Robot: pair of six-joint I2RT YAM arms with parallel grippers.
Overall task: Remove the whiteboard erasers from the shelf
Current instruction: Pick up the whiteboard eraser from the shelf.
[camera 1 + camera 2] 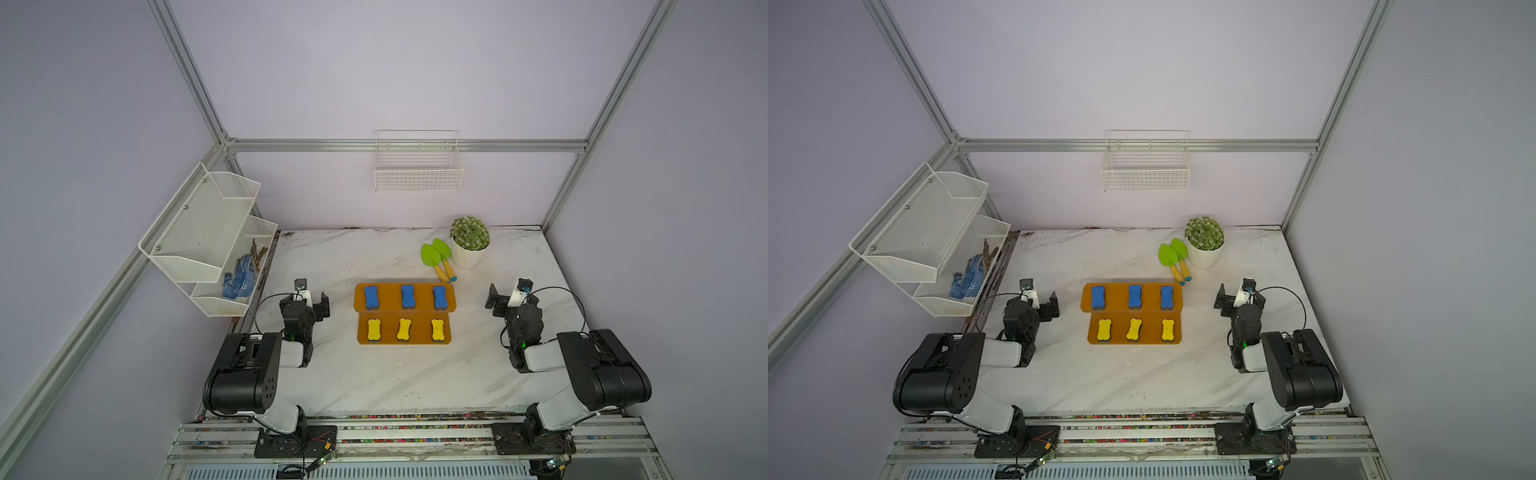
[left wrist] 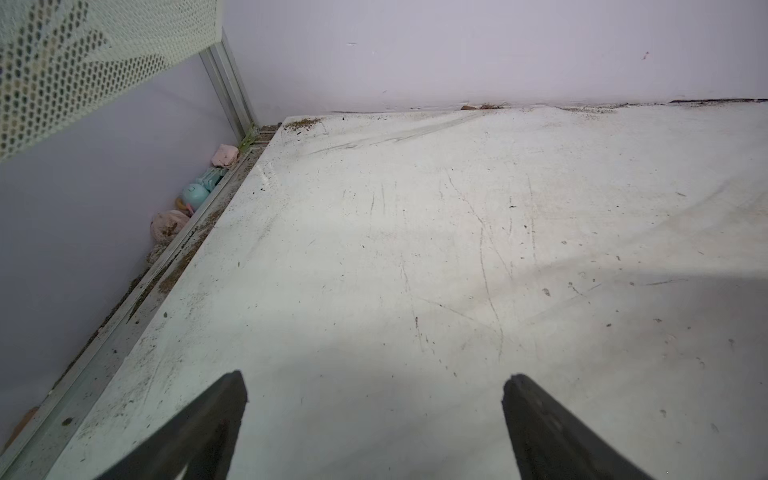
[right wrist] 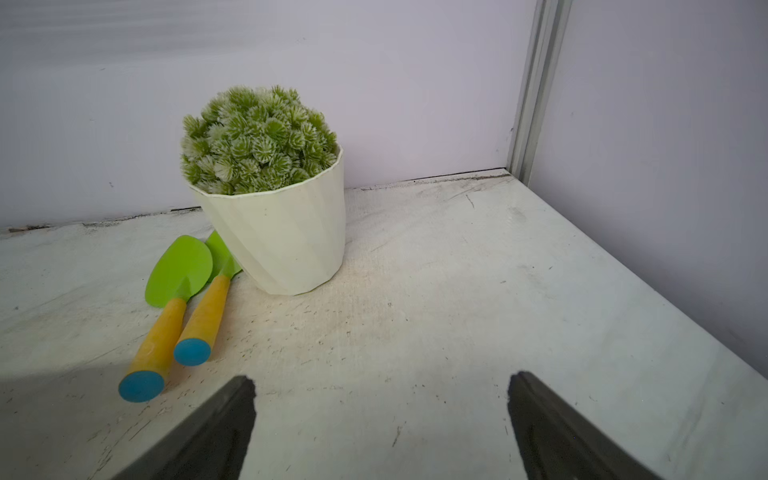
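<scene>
Either side of the shelf [image 1: 389, 297], arms folded low over the table, left tool [image 2: 376, 376] and right tool [image 3: 383, 377] spread wide

Black joint housings [image 1: 243, 380], white links [image 1: 284, 415]

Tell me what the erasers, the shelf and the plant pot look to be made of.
Blue erasers and yellow erasers: likely foam, matte and soft-edged, over a dark layer, perhaps felt. Shelf: flat orange-brown boards with rounded corners, smooth; plastic or painted wood, I cannot tell which. Plant pot: cream plastic by its look, faceted with a faint sheen.
</scene>
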